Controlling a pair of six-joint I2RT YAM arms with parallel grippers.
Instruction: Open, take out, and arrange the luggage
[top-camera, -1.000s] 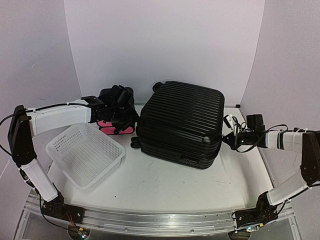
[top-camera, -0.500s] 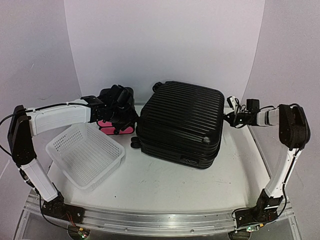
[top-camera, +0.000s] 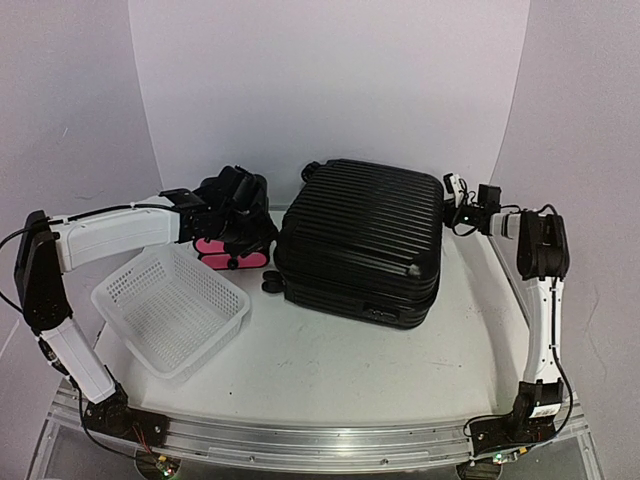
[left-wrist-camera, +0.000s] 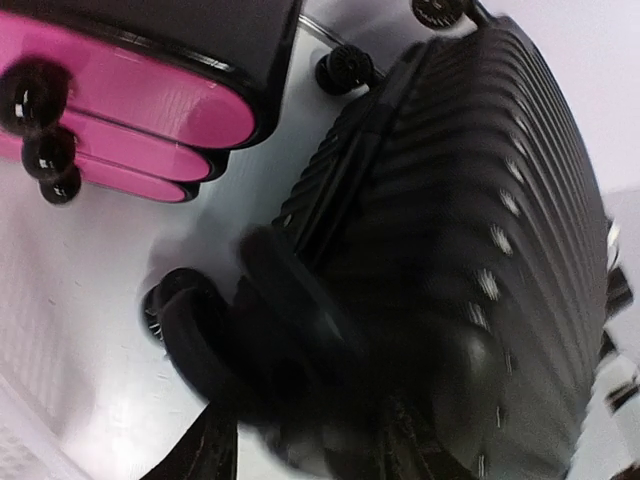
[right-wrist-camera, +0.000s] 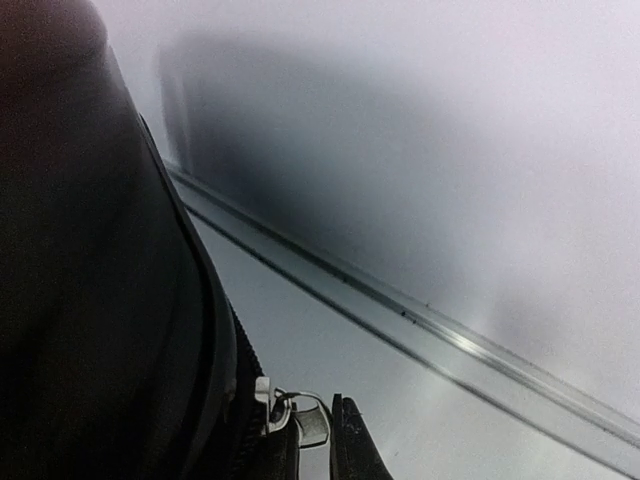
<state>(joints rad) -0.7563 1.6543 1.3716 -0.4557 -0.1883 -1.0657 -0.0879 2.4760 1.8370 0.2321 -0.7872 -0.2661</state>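
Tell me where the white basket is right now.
In the top view the white basket sits on the left side of the table, in front of the pink-drawer box and left of the luggage.

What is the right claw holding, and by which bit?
The right gripper pinches the metal zipper pull of the luggage, at its far right corner.

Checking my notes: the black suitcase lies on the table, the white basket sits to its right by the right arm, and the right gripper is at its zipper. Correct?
Not quite: the white basket sits left of the suitcase, by the left arm, as the top external view shows. The rest stands.
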